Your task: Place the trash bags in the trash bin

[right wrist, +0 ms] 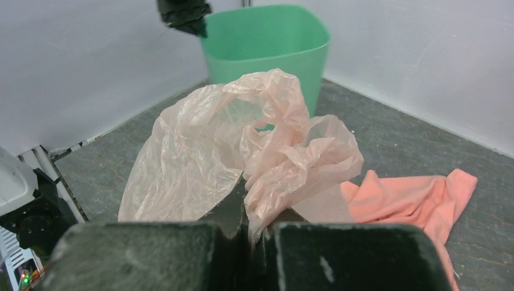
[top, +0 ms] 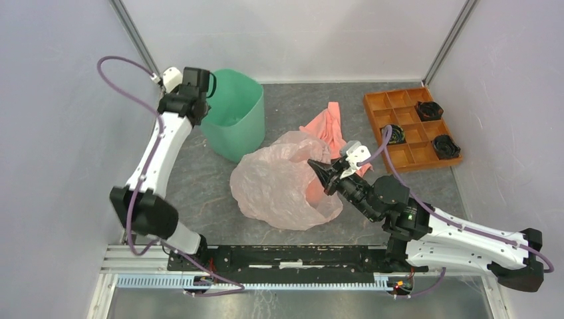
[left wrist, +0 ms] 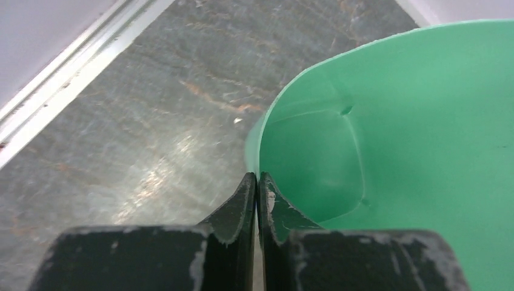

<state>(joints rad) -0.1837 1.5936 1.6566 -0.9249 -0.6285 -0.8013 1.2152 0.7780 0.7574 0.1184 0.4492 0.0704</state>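
Two grippers are each clamped on something. The mint-green plastic bin with tapering sides (top: 234, 123) stands at ten o'clock on the grey counter (top: 199, 186), its rim pinched by the left gripper (left wrist: 257, 182). The crinkly translucent pale pink plastic bag (top: 276, 186) lies at the bin's four o'clock, a fold squeezed in the right gripper (right wrist: 247, 194).

Trash bag (top: 279, 183): thin, translucent pale pink plastic, crumpled and puffed up at mid-table (top: 199, 186), one fold pinched in the right gripper (top: 319, 170); trash bin (top: 234, 119): mint-green, rounded-square rim, tapering, mouth up, empty, close beside the bag at far left.
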